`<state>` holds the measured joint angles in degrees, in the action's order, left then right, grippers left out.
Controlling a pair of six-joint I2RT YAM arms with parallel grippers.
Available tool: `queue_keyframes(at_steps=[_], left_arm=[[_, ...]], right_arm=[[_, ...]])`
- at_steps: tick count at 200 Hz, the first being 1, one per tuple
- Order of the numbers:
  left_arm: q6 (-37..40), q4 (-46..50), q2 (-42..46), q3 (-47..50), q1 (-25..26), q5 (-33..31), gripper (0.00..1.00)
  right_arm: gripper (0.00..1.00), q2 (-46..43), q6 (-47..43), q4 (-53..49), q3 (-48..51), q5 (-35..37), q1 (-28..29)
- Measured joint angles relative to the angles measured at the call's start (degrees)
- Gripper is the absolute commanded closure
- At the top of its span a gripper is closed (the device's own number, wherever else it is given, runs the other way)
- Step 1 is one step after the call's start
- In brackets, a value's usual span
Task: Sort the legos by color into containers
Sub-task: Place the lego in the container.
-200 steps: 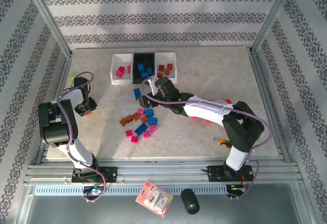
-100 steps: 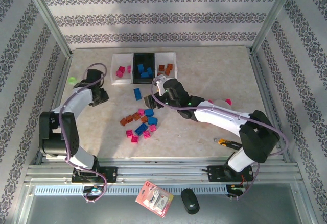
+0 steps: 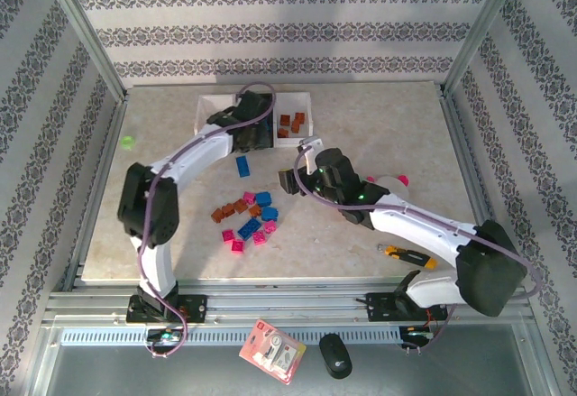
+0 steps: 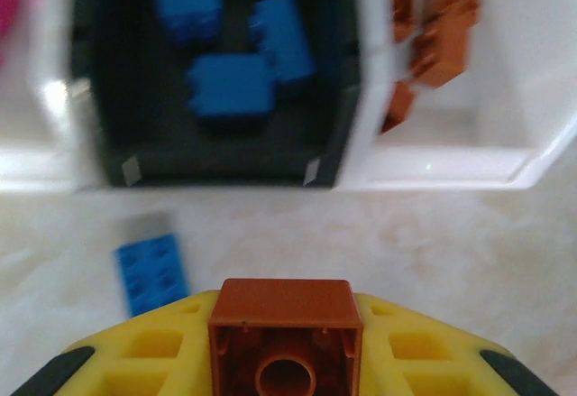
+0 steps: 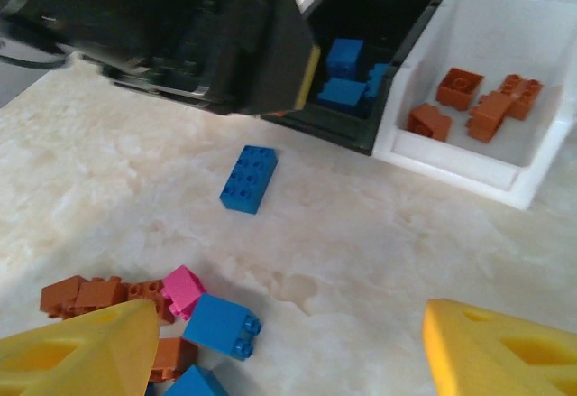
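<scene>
The orange-brown lego (image 4: 286,319) and the loose legos (image 5: 221,324) are looking like smooth moulded plastic, faintly shining. The white containers (image 5: 451,169) are gleaming as glossy plastic, the black container (image 5: 401,53) reading duller. The tabletop (image 5: 361,234) is showing a smooth, marble-patterned sheen. The fingers (image 5: 81,351) of the right hand (image 5: 290,324) are looking like matt yellow plastic.

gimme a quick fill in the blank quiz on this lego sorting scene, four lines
1. The left gripper is shut on a brick whose colour is ____.
2. The legos lying in the black bin are all ____.
3. The right gripper has its jaws ____, with nothing between them.
4. The lone blue brick on the table lies just in front of the ____ bin.

Missing words: orange-brown; blue; open; black
</scene>
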<state>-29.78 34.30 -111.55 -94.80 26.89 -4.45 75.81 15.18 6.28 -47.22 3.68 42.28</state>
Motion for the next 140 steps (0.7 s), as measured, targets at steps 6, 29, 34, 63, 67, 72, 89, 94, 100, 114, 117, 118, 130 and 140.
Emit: queue_keyframes(at_steps=[6,29,34,63,67,72,89,94,100,114,117,118,130,140], left_arm=[[0.28,-0.07,-1.97,-2.25,0.44,0.04,0.68],[1.46,0.55,-9.92,-12.04,1.29,1.29,0.67],[1.77,1.14,-11.82,-14.69,1.29,1.4,0.67],[3.87,4.37,-22.67,-30.4,1.22,1.46,0.67],[4.13,5.07,-24.11,-32.79,1.22,1.49,0.67],[4.39,5.86,-25.81,-35.43,1.22,1.51,0.66],[5.44,8.28,-30.62,-43.08,1.22,1.51,0.63],[5.57,8.9,-31.58,-44.65,1.22,1.51,0.62],[5.81,9.55,-32.61,-46.27,1.22,1.51,0.59],[6.16,11.19,-33.94,-48.22,1.22,2.03,0.46],[6.54,11.5,-33.97,-48.28,1.22,2.12,0.42],[6.54,11.63,-33.97,-48.28,1.22,2.19,0.41],[6.69,12.76,-33.97,-48.41,1.25,2.8,0.28],[6.62,13.38,-33.97,-48.7,1.25,3.04,0.16]], right_arm=[[0.23,-0.44,0.07,0.02,0.37,0.13,-0.26],[0.23,-1.86,0.76,0.0,1.95,0.52,-0.94],[0.23,-2.03,0.94,0.0,2.23,0.63,-1.03],[0.23,-3.04,1.42,-0.02,3.41,1.03,-1.4],[0.23,-3.15,1.46,-0.02,3.52,1.03,-1.57],[0.23,-3.3,1.55,-0.04,3.67,1.05,-1.68],[0.23,-3.67,1.62,-0.04,4.09,1.09,-1.73],[0.23,-3.74,1.68,-0.07,4.15,1.07,-1.95],[0.24,-3.8,1.81,-0.07,4.24,1.07,-2.05],[0.23,-3.85,1.84,-0.11,4.33,1.09,-2.08],[0.23,-3.85,1.84,-0.15,4.35,1.09,-2.08],[0.23,-3.85,1.84,-0.17,4.35,1.07,-2.08],[0.23,-3.89,1.84,-0.26,4.37,1.07,-2.08],[0.22,-3.89,1.79,-0.28,4.37,1.05,-2.08]])
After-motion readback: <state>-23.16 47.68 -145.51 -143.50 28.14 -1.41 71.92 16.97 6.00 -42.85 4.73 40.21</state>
